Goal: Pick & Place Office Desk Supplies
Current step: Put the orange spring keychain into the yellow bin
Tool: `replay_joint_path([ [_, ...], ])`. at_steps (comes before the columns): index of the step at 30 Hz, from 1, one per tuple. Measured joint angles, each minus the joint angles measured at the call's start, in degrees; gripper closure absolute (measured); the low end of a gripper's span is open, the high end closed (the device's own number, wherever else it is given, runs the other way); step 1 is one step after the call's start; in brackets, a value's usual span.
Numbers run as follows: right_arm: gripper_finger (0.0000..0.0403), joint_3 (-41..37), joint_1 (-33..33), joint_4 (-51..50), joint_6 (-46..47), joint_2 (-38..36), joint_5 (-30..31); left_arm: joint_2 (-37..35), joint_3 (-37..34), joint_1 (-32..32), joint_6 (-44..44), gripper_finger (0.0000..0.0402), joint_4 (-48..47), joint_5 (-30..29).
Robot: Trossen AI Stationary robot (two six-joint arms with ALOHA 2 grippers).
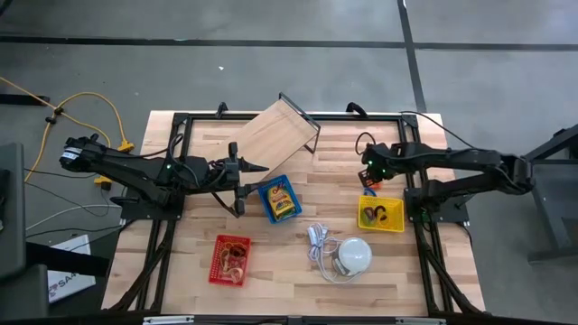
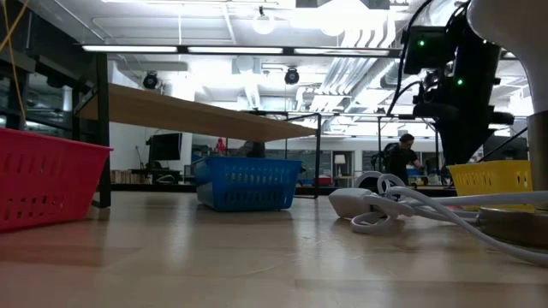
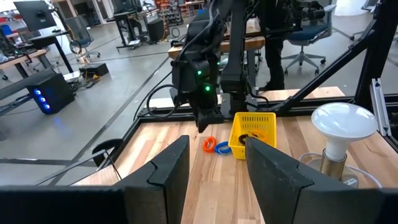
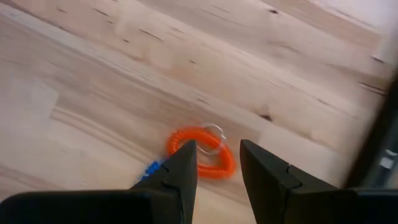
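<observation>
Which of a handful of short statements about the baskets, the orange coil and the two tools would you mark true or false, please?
1. The right tool hovers open above the orange coil. True.
2. The orange coil lies inside the yellow basket. False: it lies on the table beside that basket.
3. The left tool is open and holds nothing. True.
4. The blue basket stands between the red basket and the yellow basket. True.
5. The white dome lamp sits in the red basket. False: it rests on the table.
</observation>
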Motion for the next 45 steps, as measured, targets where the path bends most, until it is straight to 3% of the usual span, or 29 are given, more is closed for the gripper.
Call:
replay_joint_path([
  [4,0.0292,-2.45,-0.2,4.42,-0.29,0.0,-1.87,0.0,0.0,-0.02,0.0,0.0252,0.0,-0.01],
  [24,0.0292,-6.68,-0.21,7.3,2.28,0.11,-1.39,0.0,0.0,-0.02,0.0,0.0252,0.02,-0.02],
  [37,0.0292,-6.68,-1.4,10.73,2.07,10.47,-1.82,0.0,0.0,-0.01,0.0,0.0252,0.02,-0.02],
  [45,0.0293,-6.53,-1.43,11.85,1.86,12.17,-2.82,0.0,0.0,-0.02,0.0,0.0252,0.02,-0.02],
])
